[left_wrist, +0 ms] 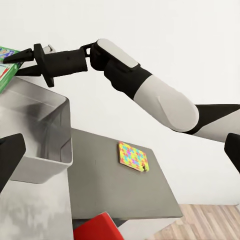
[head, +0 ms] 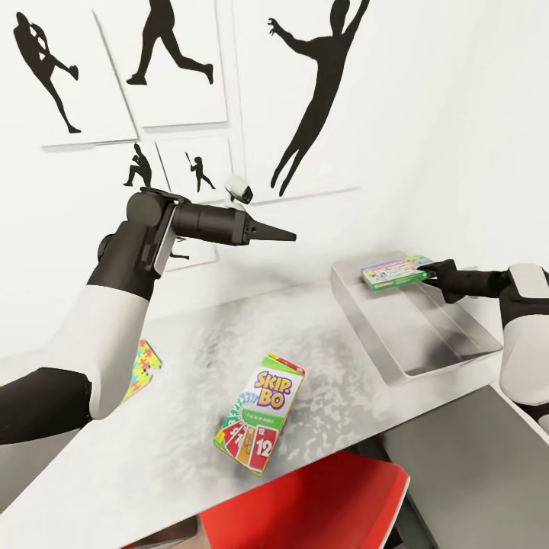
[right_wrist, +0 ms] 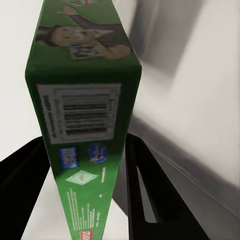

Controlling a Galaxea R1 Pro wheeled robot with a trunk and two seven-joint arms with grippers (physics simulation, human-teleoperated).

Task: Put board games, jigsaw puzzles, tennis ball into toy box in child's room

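**Green game box going into toy box**

Right gripper (head: pixel 429 273) is clamping the green-edged board game (head: pixel 393 273) and holding it over the far end of the toy box (head: pixel 450 352). Best lowered flat before release. Left gripper (head: pixel 286 235) is hovering with fingers wide open. SKIP-BO box (head: pixel 259 413) and jigsaw puzzle (head: pixel 142 369) are waiting on the desk (head: pixel 152 457).
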